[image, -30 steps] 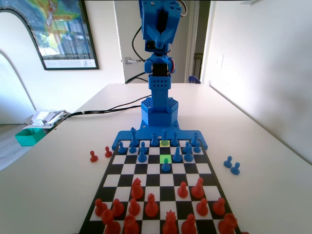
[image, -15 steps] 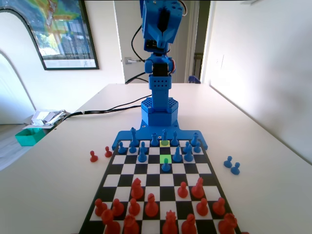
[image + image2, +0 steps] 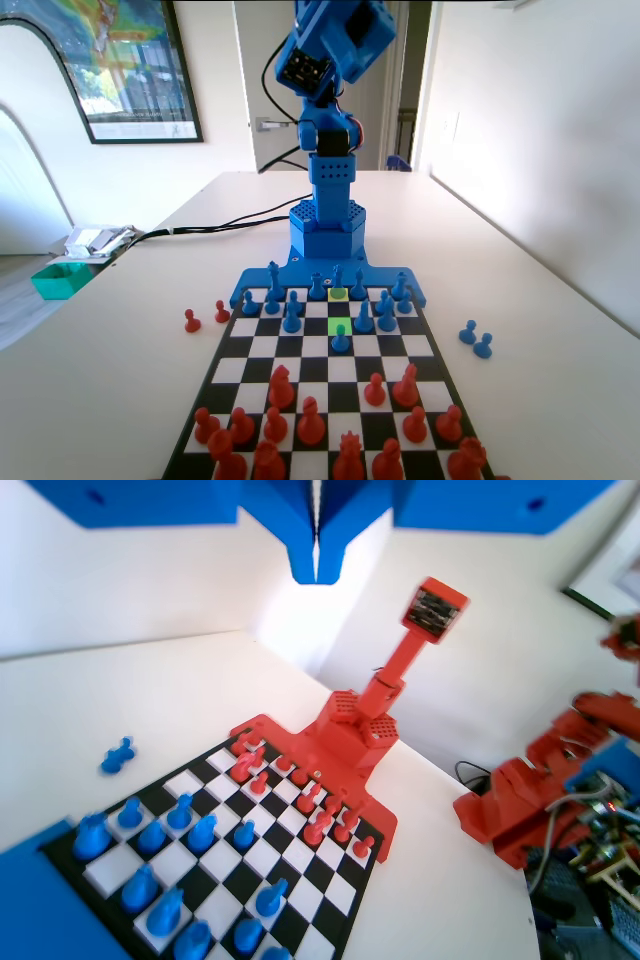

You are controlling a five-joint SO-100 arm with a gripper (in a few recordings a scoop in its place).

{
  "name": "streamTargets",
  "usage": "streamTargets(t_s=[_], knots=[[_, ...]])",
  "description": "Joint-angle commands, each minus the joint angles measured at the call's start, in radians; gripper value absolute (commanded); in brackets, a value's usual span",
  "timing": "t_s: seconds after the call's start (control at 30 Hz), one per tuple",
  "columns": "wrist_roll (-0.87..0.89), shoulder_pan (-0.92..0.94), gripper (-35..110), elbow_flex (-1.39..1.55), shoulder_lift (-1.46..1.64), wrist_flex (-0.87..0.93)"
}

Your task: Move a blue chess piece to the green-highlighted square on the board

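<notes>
Off the board (image 3: 255, 348), two red pawns (image 3: 206, 317) and two blue pawns (image 3: 475, 339) (one pair each side); two coloured squares (image 3: 339, 310).

I see a matt, smooth white table (image 3: 120, 340). The board (image 3: 316, 346) looks flat and slightly glossy, and the blue pawn (image 3: 341, 338) looks like smooth plastic.

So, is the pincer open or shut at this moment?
Shut. In the wrist view the pincer hangs high above the board, its two jaws pressed together with a thin seam between them and nothing held.
</notes>
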Motion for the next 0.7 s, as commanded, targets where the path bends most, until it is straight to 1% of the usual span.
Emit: streamTargets(t_s=[0.0,0.13,0.27,0.33,0.53,0.67], knots=[[-0.1,-0.044,1,-0.104,-0.075,0.018],[-0.209,-0.049,1,-0.164,-0.173,0.11],[-0.396,-0.006,1,-0.199,-0.278,0.19],[-0.454,0.014,1,-0.207,-0.33,0.202],[-0.551,0.035,1,-0.206,-0.48,0.212],[-0.568,0.031,1,-0.153,-0.538,0.155]])
